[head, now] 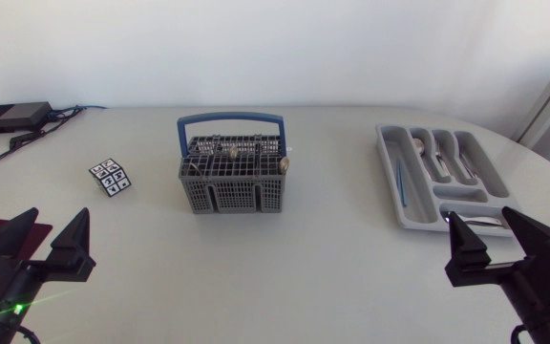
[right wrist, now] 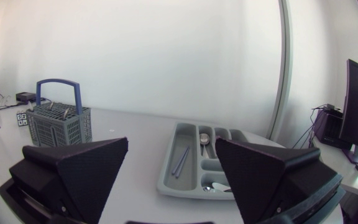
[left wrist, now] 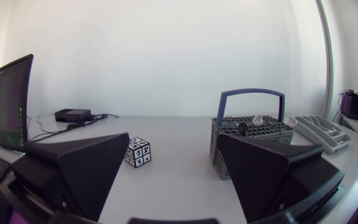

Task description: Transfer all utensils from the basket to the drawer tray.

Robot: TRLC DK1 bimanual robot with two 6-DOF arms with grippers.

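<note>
Utensils [head: 234,151] hardly show inside the basket [head: 232,197]; left fingers [head: 73,250] and right fingers [head: 466,256] gape, holding nothing.

No legible text; only black-and-white marker patterns on cube [head: 111,178]

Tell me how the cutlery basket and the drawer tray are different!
The cutlery basket is dark grey and tall with a blue handle; the drawer tray is light grey, low and has no handle. Utensils stand upright in the basket but lie flat in the tray. Both are on the table and hold utensils.
</note>
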